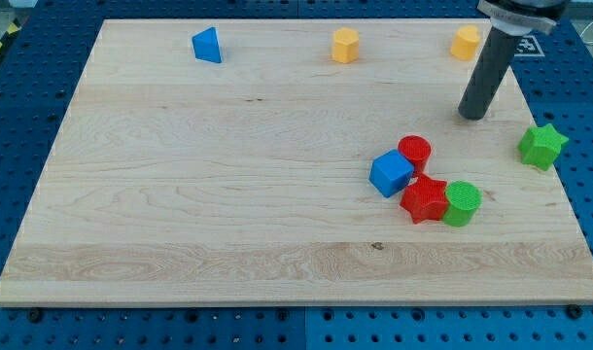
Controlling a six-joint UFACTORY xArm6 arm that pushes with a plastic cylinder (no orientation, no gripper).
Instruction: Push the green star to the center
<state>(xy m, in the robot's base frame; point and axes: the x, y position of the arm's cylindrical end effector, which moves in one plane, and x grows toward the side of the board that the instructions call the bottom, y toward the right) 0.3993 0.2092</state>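
Note:
The green star (542, 146) lies near the board's right edge, about halfway down. My tip (471, 115) rests on the board to the star's upper left, apart from it by a clear gap. The dark rod slants up from the tip toward the view's top right.
A cluster sits right of centre: blue cube (391, 174), red cylinder (414, 151), red star (425, 199), green cylinder (462, 203). Along the top: blue triangular block (208, 46), yellow block (345, 46), second yellow block (466, 43) beside the rod. The wooden board (228, 194) lies on a blue pegboard.

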